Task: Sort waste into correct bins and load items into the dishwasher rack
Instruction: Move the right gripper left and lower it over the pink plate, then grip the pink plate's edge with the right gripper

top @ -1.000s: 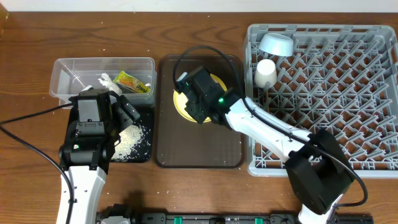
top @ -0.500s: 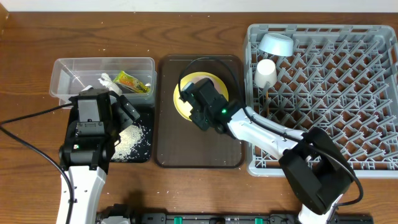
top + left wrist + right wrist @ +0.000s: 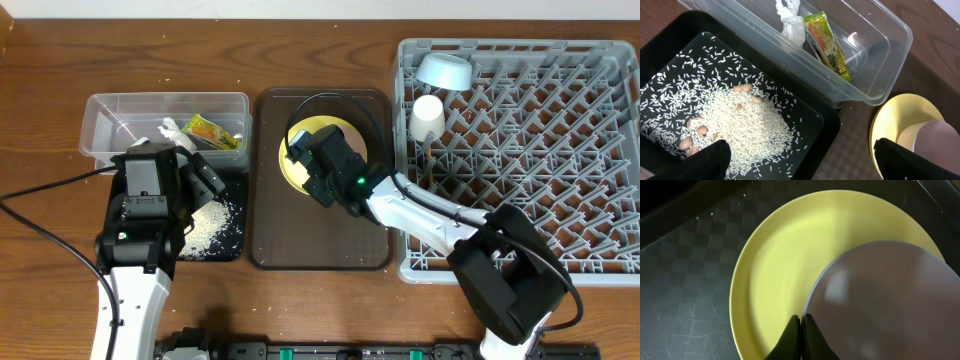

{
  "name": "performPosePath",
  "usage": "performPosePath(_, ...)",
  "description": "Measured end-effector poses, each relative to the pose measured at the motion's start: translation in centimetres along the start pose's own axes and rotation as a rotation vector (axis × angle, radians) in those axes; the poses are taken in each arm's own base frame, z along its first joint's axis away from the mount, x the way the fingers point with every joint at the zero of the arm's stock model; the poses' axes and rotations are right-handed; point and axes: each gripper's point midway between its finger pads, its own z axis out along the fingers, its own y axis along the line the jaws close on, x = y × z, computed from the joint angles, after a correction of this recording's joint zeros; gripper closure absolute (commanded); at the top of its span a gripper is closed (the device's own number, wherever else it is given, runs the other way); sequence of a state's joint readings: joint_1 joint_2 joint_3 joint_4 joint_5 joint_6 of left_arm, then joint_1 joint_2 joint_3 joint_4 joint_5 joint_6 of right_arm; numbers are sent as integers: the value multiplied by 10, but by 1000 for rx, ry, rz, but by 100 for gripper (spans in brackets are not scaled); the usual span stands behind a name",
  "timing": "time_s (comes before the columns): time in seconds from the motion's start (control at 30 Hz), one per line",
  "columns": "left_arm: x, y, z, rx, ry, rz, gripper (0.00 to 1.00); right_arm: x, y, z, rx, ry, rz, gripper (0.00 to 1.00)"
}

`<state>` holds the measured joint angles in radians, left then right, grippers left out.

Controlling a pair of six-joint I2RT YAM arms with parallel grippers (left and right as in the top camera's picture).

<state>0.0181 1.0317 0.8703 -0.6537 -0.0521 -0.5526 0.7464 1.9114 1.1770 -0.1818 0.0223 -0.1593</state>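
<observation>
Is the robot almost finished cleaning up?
Over halfway. Done: crumpled white tissue and yellow-green snack wrapper lie in the clear plastic tub; white rice grains lie in the shallow black bin; light-blue bowl and small white cup sit in the grey grid rack. In hand: the right gripper seems to pinch the pinkish-white bowl. Still to load: that bowl and the round yellow plate.

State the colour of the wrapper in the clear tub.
Yellow-green wrapper; clearest in left wrist view.
</observation>
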Motion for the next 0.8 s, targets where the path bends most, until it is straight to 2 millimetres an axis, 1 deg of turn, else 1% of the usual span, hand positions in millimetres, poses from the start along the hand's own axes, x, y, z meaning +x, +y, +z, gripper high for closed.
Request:
performPosePath(0.17,0,0,0,0,0,0,5,-1,0,-1,1,-1,0,98)
performPosePath(0.33,0,0,0,0,-1,0,5,-5,-1,-8,2,-12,-2,93)
performPosePath(0.53,0,0,0,0,0,0,5,6,1,-11,-5,34,-4,89)
performPosePath(0.63,0,0,0,0,0,0,5,8,1,-11,-7,44,-4,84)
performPosePath(0.7,0,0,0,0,0,0,5,9,1,-11,-7,46,-4,79)
performPosePath(0.8,0,0,0,0,0,0,5,9,1,-11,-7,46,-8,78)
